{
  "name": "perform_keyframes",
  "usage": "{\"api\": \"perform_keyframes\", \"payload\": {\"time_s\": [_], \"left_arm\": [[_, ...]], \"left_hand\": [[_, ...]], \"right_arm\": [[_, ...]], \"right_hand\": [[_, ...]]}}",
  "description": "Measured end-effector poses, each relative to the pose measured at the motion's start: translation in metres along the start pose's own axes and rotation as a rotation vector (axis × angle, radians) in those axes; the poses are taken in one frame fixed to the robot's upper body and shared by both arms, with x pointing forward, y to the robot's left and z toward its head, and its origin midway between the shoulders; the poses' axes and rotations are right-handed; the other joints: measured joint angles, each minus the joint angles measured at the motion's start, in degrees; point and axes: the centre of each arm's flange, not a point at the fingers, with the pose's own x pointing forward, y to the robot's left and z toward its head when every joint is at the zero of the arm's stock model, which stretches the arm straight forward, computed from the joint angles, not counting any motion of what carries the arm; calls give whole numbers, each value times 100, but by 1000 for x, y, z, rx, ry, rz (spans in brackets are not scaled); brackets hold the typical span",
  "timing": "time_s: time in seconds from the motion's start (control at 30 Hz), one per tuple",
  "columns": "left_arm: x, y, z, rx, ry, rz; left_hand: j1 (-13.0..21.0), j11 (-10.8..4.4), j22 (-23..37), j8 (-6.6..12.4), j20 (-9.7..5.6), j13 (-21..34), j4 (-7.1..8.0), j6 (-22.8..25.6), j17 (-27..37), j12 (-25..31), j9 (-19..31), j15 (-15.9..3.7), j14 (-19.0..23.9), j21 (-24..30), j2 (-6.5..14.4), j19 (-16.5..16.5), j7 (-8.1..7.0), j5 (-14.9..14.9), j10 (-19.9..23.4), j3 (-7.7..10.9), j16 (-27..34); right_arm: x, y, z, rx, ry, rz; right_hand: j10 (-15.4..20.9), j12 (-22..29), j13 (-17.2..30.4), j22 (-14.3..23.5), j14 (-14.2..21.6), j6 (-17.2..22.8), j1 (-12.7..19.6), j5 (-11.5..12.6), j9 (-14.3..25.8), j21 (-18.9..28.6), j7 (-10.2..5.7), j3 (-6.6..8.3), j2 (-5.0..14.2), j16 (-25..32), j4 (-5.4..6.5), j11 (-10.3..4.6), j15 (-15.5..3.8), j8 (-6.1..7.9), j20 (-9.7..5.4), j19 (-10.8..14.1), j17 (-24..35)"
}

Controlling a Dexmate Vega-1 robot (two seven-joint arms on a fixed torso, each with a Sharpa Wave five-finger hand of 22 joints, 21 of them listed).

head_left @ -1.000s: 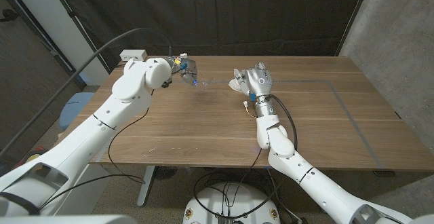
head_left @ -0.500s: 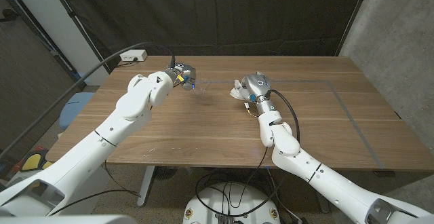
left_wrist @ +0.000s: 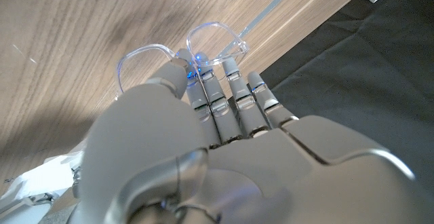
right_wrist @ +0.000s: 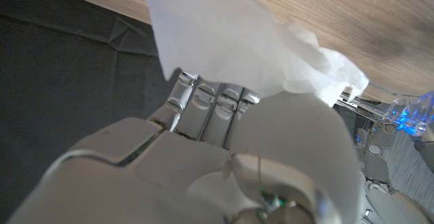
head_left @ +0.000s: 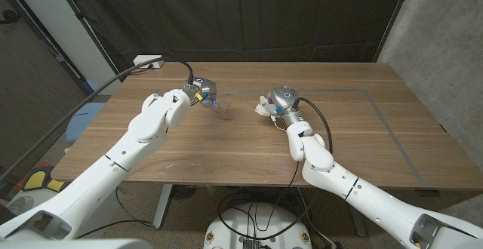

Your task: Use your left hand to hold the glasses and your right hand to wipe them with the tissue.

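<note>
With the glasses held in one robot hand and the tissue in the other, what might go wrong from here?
1. The left robot hand seems to hold the clear glasses only at the fingertips, near the bridge; wiping pressure could twist them loose or bend the thin frame.
2. The tissue in the right robot hand hangs loose and bunched, so it may slip or wipe unevenly.

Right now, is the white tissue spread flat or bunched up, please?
Bunched up: the white tissue is crumpled in the right hand.
</note>
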Motion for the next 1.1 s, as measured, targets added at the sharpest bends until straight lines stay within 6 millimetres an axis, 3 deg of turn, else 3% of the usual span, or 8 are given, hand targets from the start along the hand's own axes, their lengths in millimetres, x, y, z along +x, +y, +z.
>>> {"api": "perform_keyframes", "payload": {"time_s": [0.2,0.4,0.47,0.53,0.63,0.83,1.03,1.1], "left_arm": [[1,-5,0,-1,-1,-13],[2,-7,-1,5,-1,-14],[2,-7,-1,9,-1,-17],[2,-8,-1,16,0,-27],[3,-7,0,29,-3,-44],[5,-6,1,51,-11,-86],[7,-6,1,59,-15,-122],[7,-7,1,57,-18,-134]], "left_hand": [[-15,-44,-27,-44,6,-24,23,42,0,-61,-61,0,0,0,-16,-6,-42,-43,-45,-23,0],[-35,-114,-41,-234,29,-65,19,54,0,-175,-175,0,0,44,-38,-28,-53,-43,-220,-28,0],[5,-133,-54,-369,37,-94,-28,56,22,-267,-257,-11,-35,44,-78,-36,-55,-43,-368,-75,-45],[18,-131,-54,-551,62,-125,-10,-31,27,-360,-352,-3,-167,44,-90,-103,44,-43,-531,-107,-111],[-67,-135,-80,-850,78,-180,7,-174,24,-519,-522,14,-378,44,-177,-199,137,-41,-837,-186,-245],[-399,-27,-107,-1448,67,-265,172,-956,-49,-764,-826,47,-736,44,-508,-375,1,8,-1346,-446,-507],[-696,62,-131,-1884,85,-285,353,-1535,-121,-844,-930,60,-1070,15,-799,-501,-117,49,-1785,-690,-687],[-893,83,-133,-2000,110,-292,432,-1710,-147,-844,-933,65,-1193,3,-769,-542,-137,70,-1909,-769,-732]], "right_arm": [[2,4,0,-7,10,34],[4,5,1,-17,15,52],[5,5,1,-19,16,58],[6,6,1,-24,19,70],[7,8,0,-30,30,100],[10,10,1,-38,43,152],[13,9,2,-47,51,197],[14,7,4,-49,45,192]], "right_hand": [[-71,-63,0,-93,-119,-42,-34,-4,0,36,-42,-8,67,-301,8,12,36,-34,6,-5,-244],[-268,-202,-52,-261,-201,-124,-75,7,7,66,-125,12,121,-733,74,17,50,-94,15,-76,-630],[-410,-293,-112,-354,-316,-206,-99,13,14,66,-207,27,144,-995,89,23,81,-137,7,-135,-841],[-617,-405,-189,-478,-518,-386,-149,13,32,92,-301,54,192,-1382,153,27,127,-195,2,-207,-1137],[-965,-532,-307,-653,-782,-739,-308,31,33,117,-307,57,213,-1934,231,34,204,-205,14,-302,-1570],[-1831,-622,-551,-856,-1396,-1341,-697,1,8,145,-290,-46,30,-2803,366,45,377,-267,25,-541,-2204],[-2646,-636,-682,-932,-1997,-2129,-1018,25,-19,29,-298,-199,-186,-3114,519,105,477,-293,15,-781,-2433],[-3007,-636,-710,-934,-2275,-2559,-1212,80,-9,-64,-288,-311,-255,-3152,593,128,500,-310,28,-880,-2503]]}}
